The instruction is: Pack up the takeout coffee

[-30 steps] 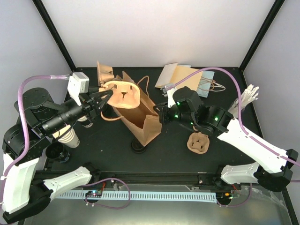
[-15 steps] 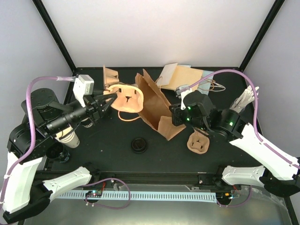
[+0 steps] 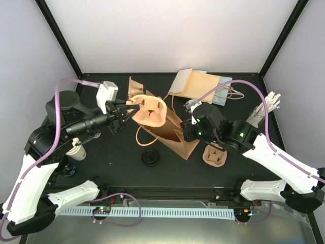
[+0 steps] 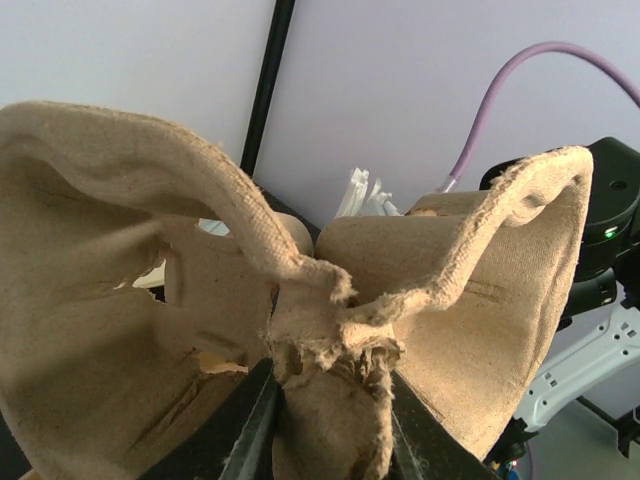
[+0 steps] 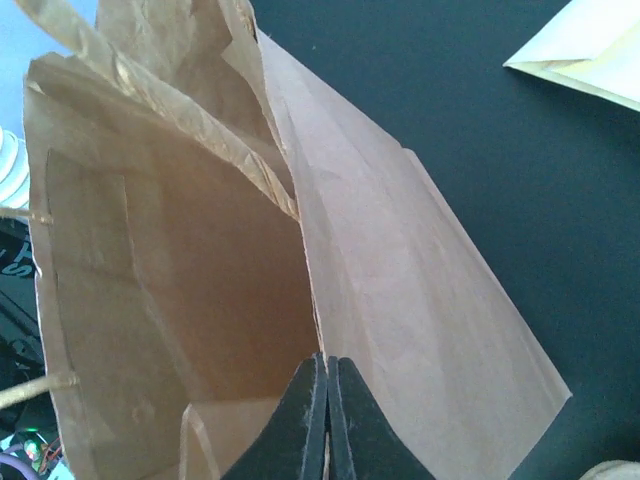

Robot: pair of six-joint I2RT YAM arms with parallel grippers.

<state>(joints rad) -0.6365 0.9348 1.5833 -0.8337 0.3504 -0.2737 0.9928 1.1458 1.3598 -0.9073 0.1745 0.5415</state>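
Note:
My left gripper (image 3: 131, 113) is shut on the left edge of a brown moulded-pulp cup carrier (image 3: 151, 109) and holds it in the air at the mouth of the brown paper bag (image 3: 170, 134). In the left wrist view the carrier (image 4: 460, 290) fills the frame, its edge pinched in my gripper (image 4: 330, 430). My right gripper (image 3: 186, 130) is shut on the bag's side wall; the right wrist view shows the bag (image 5: 410, 300) held open, its edge in my gripper (image 5: 327, 400). One cream cup with a black sleeve (image 3: 77, 151) shows at the left, partly hidden under the left arm. The other cup is hidden.
A black round lid (image 3: 150, 157) lies in front of the bag. A second pulp carrier (image 3: 214, 154) lies right of it, under the right arm. Flat paper bags and envelopes (image 3: 198, 84) lie at the back. White sticks (image 3: 267, 105) stand at the right edge.
My left arm has swung right, carrying the carrier from beside the bag to its mouth. The bag, held by my right gripper, has shifted right and tilted lower.

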